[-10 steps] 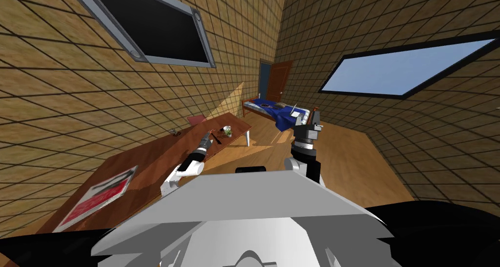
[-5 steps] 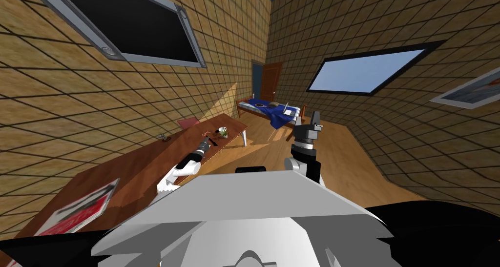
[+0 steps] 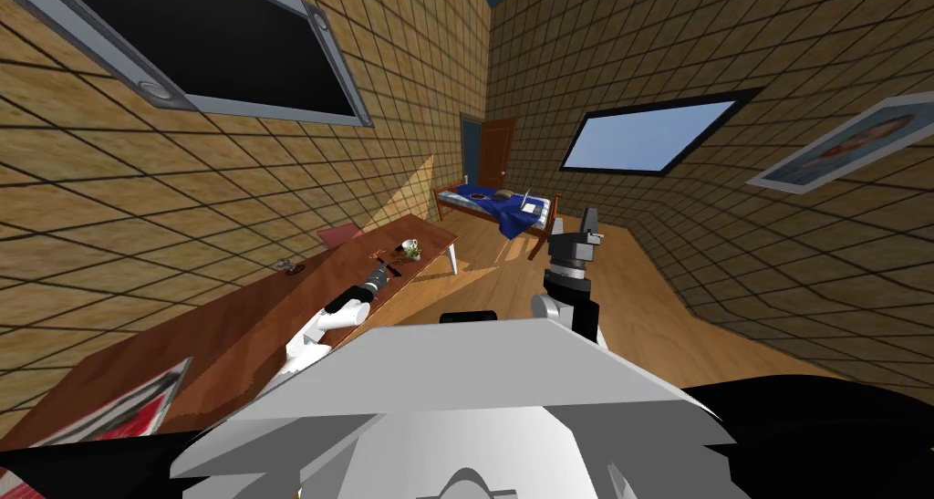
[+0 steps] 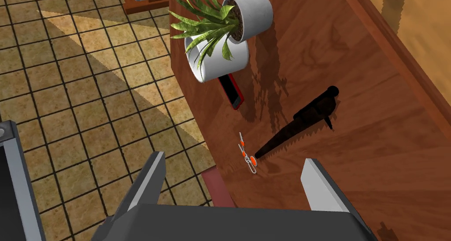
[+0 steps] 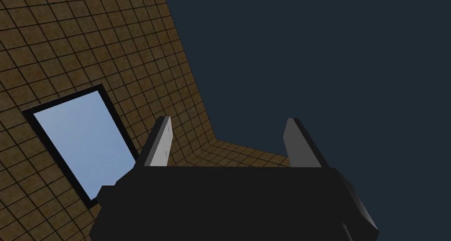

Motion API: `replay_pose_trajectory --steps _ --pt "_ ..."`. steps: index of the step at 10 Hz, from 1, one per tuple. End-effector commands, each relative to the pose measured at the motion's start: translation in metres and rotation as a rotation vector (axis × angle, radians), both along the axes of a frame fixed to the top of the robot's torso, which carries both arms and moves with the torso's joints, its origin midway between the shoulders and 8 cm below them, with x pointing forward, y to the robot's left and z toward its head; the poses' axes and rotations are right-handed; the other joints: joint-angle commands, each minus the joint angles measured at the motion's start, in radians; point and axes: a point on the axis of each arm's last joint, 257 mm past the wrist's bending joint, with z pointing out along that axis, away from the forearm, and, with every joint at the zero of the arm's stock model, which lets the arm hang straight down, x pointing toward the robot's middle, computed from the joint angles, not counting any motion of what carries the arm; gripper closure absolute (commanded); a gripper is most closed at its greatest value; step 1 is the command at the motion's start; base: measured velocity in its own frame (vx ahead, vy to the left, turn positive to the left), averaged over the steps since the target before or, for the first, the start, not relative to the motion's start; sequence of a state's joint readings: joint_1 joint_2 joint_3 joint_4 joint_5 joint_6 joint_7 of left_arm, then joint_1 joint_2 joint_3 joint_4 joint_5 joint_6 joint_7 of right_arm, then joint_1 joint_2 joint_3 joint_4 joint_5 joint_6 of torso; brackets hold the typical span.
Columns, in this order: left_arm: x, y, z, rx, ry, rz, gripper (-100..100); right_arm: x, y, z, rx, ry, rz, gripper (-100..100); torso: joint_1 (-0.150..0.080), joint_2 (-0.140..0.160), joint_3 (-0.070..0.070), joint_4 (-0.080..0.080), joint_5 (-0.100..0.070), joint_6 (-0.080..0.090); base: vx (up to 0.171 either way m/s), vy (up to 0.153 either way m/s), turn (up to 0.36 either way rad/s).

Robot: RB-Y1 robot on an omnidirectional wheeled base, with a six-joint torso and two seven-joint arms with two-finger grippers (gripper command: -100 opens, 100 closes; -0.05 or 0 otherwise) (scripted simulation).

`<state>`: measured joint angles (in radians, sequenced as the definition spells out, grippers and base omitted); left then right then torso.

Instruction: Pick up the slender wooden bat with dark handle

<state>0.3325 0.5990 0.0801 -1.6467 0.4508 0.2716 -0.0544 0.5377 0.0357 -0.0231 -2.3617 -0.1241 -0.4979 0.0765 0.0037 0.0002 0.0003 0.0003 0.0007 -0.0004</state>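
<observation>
The bat (image 4: 307, 114) lies flat on the brown table (image 4: 387, 163). It reads dark from end to end, with its thin end touching or just beside the orange scissors (image 4: 247, 157) and the potted plant (image 4: 220, 40) further off. Your left gripper (image 4: 233, 181) hovers above, fingers spread wide — the bat sits just ahead of them, slanted across the gap. Turn the wrist so the blades straddle the shaft, then drop straight — and mind those scissors. The right gripper (image 3: 588, 222) is raised at your side, also spread apart.
</observation>
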Motion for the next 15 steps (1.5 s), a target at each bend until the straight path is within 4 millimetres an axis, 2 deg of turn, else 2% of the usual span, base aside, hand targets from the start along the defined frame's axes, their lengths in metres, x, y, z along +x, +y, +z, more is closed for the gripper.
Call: replay_pose_trajectory --steps 1,6,7,8,9,10,11,12,13,14,15 --pt "-0.006 0.010 -0.015 0.004 0.055 0.012 -100 0.000 0.000 0.000 0.000 0.000 0.000 0 0.000 0.000 0.000 0.000 0.000 0.000 -0.005 0.019 -0.128" --pt "-0.036 0.053 -0.059 0.023 0.266 0.044 -100 0.000 0.000 0.000 0.000 0.000 0.000 0 0.001 -0.001 -0.001 0.000 0.000 -0.001 0.008 0.025 -0.184" --pt "-0.041 0.055 -0.064 0.019 0.286 0.050 -100 0.000 0.000 0.000 0.000 0.000 0.000 0 0.001 -0.002 -0.001 0.000 0.000 0.000 0.011 0.037 -0.101" --pt "-0.052 0.068 -0.074 0.024 0.346 0.057 -100 0.000 0.000 0.000 0.000 0.000 0.000 0 0.001 -0.002 -0.001 0.000 0.000 -0.001 0.021 0.045 -0.165" --pt "-0.054 0.068 -0.077 0.020 0.359 0.059 -100 0.000 0.000 0.000 0.000 0.000 0.000 0 0.002 -0.002 -0.001 0.000 0.000 0.000 0.016 0.040 -0.130" --pt "-0.067 0.080 -0.087 0.023 0.424 0.062 -100 0.000 0.000 0.000 0.000 0.000 0.000 0 0.002 -0.002 -0.001 -0.001 0.001 -0.001 0.022 0.048 -0.208" --pt "-0.068 0.080 -0.088 0.019 0.430 0.064 -100 0.000 0.000 0.000 0.000 0.000 0.000 0 0.002 -0.003 -0.001 0.000 0.000 0.000 0.022 0.051 -0.110" --pt "-0.083 0.091 -0.098 0.021 0.499 0.067 -100 0.000 0.000 0.000 0.000 0.000 0.000 0 0.002 -0.002 -0.001 -0.001 0.001 -0.001 0.031 0.045 -0.192" --pt "-0.083 0.090 -0.098 0.016 0.497 0.068 -100 0.000 0.000 0.000 0.000 0.000 0.000 0 0.002 -0.003 -0.002 -0.001 0.001 -0.001 0.027 0.053 -0.098" --pt "-0.096 0.099 -0.106 0.011 0.557 0.069 -100 0.000 0.000 0.000 0.000 0.000 0.000 0 0.002 -0.003 -0.002 -0.001 0.001 -0.001 0.020 0.068 -0.192" --pt "-0.097 0.099 -0.107 0.010 0.562 0.069 -100 0.000 0.000 0.000 0.000 0.000 0.000 0 0.003 -0.003 -0.002 -0.001 0.001 0.000 0.025 0.061 -0.102"
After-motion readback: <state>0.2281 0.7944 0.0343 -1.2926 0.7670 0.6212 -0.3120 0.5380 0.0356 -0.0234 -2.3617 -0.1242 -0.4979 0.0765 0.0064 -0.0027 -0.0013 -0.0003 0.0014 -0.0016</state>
